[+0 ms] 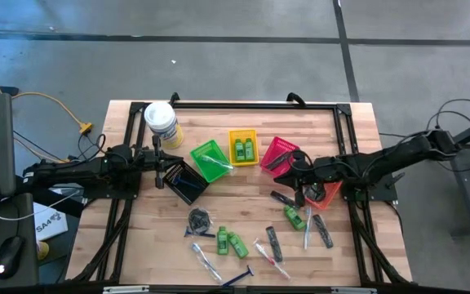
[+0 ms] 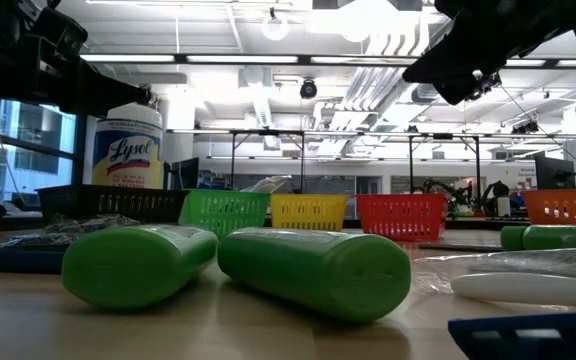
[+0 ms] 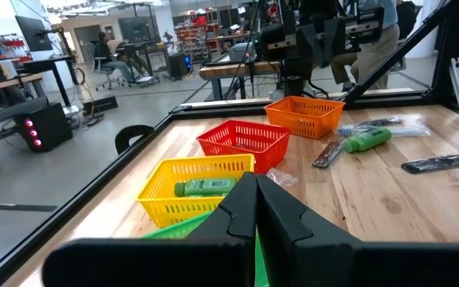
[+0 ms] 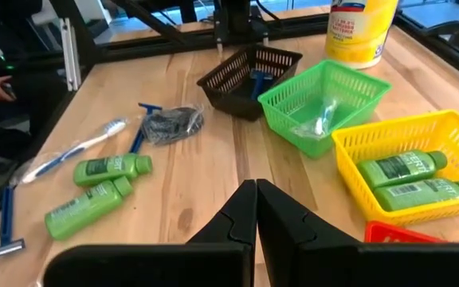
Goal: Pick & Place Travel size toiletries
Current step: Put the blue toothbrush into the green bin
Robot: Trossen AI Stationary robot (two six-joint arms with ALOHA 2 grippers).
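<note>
Two green bottles (image 2: 238,265) lie loose up front while both grippers, left (image 1: 158,155) and right (image 1: 290,163), hover pinched shut and empty between picks, so next one must open over a loose item.

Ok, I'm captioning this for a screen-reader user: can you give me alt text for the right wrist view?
The right gripper, shut and empty, hovers over a wooden table. Ahead stand a yellow basket holding two green bottles, a green basket and a black basket. Two more green bottles, a toothbrush and a blue razor lie loose on the wood.
</note>
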